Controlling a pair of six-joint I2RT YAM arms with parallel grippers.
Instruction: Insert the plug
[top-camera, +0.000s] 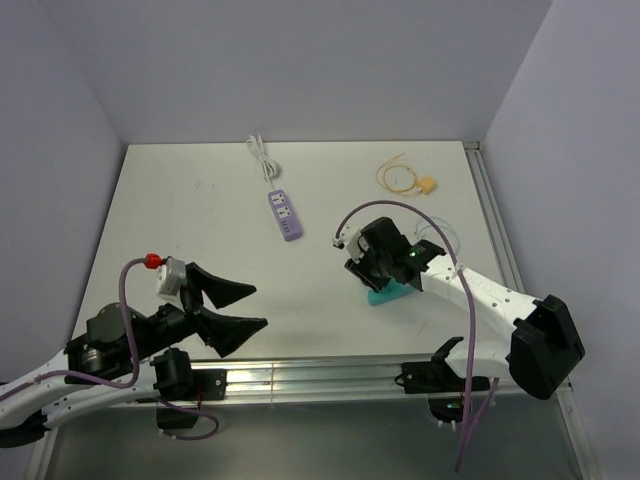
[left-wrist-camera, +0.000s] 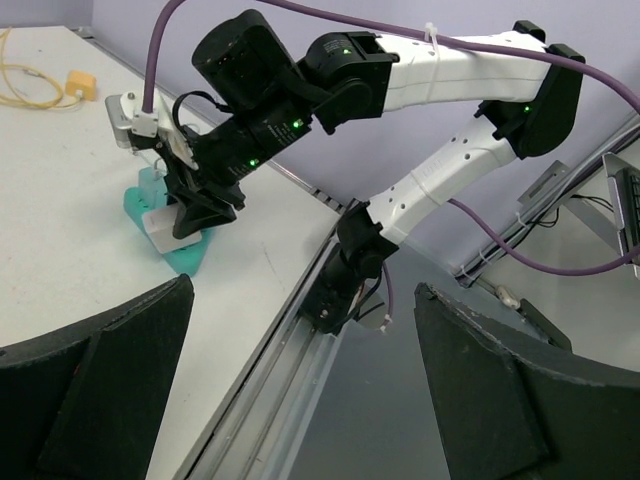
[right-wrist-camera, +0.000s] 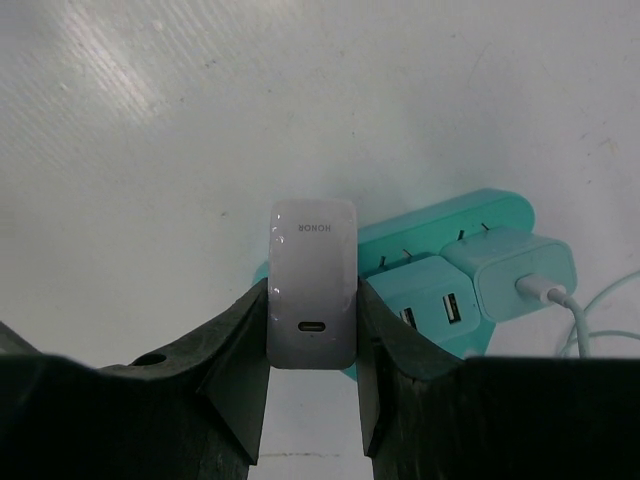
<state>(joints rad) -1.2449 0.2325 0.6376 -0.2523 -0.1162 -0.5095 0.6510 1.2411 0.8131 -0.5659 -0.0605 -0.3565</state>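
- Top view: the plug (top-camera: 427, 184) lies at the table's far right, beyond the right gripper (top-camera: 374, 272) and well apart from it. The left gripper (top-camera: 247, 307), wide open and empty, is farther off.
- Left wrist: the plug sits behind the right arm, cable looped beside it.
- Right wrist: jaws clamp a white charger (right-wrist-camera: 312, 285) over a teal strip (right-wrist-camera: 490, 215).

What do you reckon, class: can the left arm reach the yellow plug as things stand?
Probably not: the yellow plug lies far right, the open left gripper hangs near left, and the right arm, gripping a white charger, sits roughly between.
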